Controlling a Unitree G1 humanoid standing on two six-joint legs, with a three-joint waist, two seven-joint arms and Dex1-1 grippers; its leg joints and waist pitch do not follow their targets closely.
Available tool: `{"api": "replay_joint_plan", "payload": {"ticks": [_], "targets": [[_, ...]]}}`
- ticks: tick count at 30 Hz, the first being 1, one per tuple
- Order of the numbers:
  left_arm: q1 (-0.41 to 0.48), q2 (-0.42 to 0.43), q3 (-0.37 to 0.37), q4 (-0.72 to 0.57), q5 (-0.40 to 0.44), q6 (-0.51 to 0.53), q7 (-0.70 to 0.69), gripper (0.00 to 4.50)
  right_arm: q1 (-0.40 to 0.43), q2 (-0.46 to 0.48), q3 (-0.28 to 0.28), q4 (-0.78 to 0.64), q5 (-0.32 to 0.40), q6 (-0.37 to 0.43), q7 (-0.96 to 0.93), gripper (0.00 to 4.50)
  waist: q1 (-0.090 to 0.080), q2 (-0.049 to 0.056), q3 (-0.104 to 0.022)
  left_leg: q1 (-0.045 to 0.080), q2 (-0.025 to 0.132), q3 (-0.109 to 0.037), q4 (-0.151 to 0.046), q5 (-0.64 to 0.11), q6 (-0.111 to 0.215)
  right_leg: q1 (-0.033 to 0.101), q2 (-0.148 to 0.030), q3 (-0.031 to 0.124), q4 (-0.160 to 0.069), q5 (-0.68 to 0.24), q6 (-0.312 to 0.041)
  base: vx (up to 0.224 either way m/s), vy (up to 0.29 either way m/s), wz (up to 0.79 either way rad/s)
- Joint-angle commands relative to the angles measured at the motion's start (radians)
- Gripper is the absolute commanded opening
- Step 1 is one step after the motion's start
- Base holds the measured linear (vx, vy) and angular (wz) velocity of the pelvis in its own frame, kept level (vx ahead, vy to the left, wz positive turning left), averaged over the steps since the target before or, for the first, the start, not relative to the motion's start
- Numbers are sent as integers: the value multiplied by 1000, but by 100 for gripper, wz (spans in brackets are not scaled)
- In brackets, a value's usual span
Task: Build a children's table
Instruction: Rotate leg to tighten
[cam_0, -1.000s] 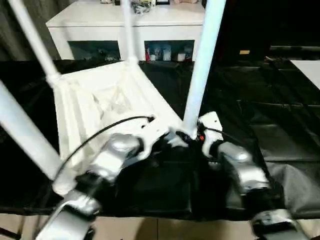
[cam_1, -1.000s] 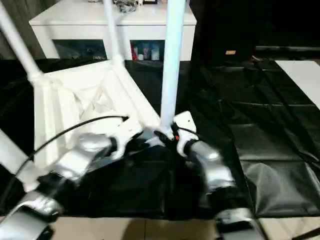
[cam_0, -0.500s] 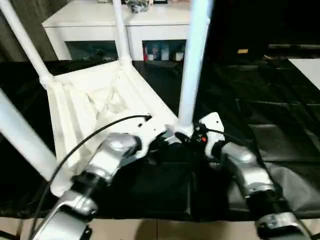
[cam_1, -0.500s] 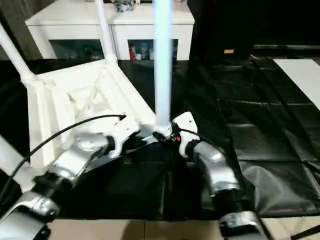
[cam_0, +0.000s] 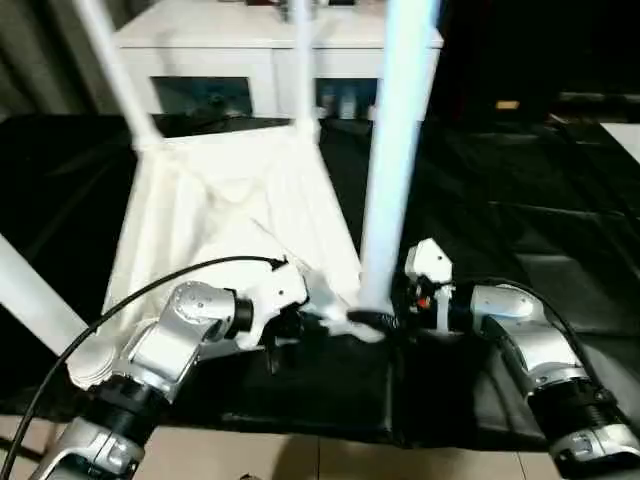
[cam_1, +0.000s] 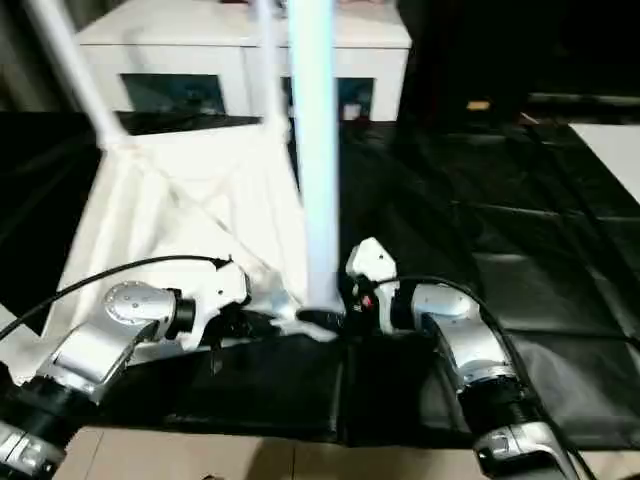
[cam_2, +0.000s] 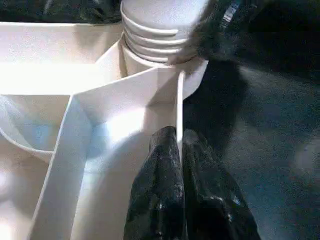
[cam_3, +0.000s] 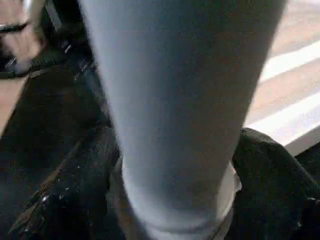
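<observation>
The white children's table lies upside down on the black cloth, its ribbed top (cam_0: 215, 205) facing up and tilted. Three legs (cam_0: 118, 75) (cam_0: 300, 60) (cam_0: 25, 290) stick up from the far and left corners. The near leg (cam_0: 392, 150) rises from the front corner socket (cam_2: 160, 30). My left gripper (cam_0: 298, 325) is shut on a thin rim (cam_2: 178, 115) of the top just beside that socket. My right gripper (cam_0: 385, 318) is shut on the base of the near leg (cam_3: 175, 125), one black finger (cam_3: 65, 200) on each side.
A white cabinet (cam_0: 230, 40) with dark glass doors stands behind the table. Black cloth (cam_0: 520, 220) covers the work surface out to the right, with a flat white board (cam_0: 628, 135) at its far right edge. The cloth's front edge runs just below my wrists.
The view has shifted. The near leg now stands closer to upright and the front corner sits lower, nearer the cloth's front edge. Both grippers keep their holds.
</observation>
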Motion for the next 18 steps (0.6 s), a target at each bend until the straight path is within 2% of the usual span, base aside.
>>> {"api": "replay_joint_plan", "payload": {"ticks": [1, 4, 7, 10, 11, 18], "targets": [[-10, -17, 15, -46, -73, -20, -14, 0, 3, -9, 14, -14, -10, -16, 29, 377, -3, -22, -65, 11, 26, -11, -72, -259, 57, 47, -36, 28, -75, -295, -216, 0, 0, 0], [-13, -15, 19, -40, -66, -23, -11, 0, 3, -16, 19, -7, -19, -21, 39, 377, -1, -24, -67, 9, 26, -11, -70, -240, 59, 47, -37, 28, -73, -287, -211, 0, 0, 0], [-13, -15, 24, -43, -59, -17, -13, 0, -1, -17, 16, 1, -16, -20, 33, 342, 1, -24, -68, 8, 25, -11, -68, -220, 66, 48, -36, 27, -70, -260, -217, 0, 0, 0], [-12, -16, 25, -44, -58, -16, -12, 0, -2, -15, 15, 1, -10, -19, 30, 332, 1, -23, -68, 9, 25, -10, -68, -222, 68, 48, -35, 27, -71, -262, -220, 0, 0, 0], [-11, -16, 26, -44, -58, -16, -13, 0, -1, -14, 14, 1, -9, -20, 31, 308, 2, -22, -68, 9, 25, -11, -68, -224, 67, 48, -36, 27, -71, -265, -219, 0, 0, 0], [-5, -19, 25, -36, -51, -12, -5, 0, 15, 21, 4, 10, -8, -18, -10, 274, 1, -22, -68, 8, 24, -11, -69, -227, 63, 48, -36, 27, -72, -277, -213, 0, 0, 0]]}}
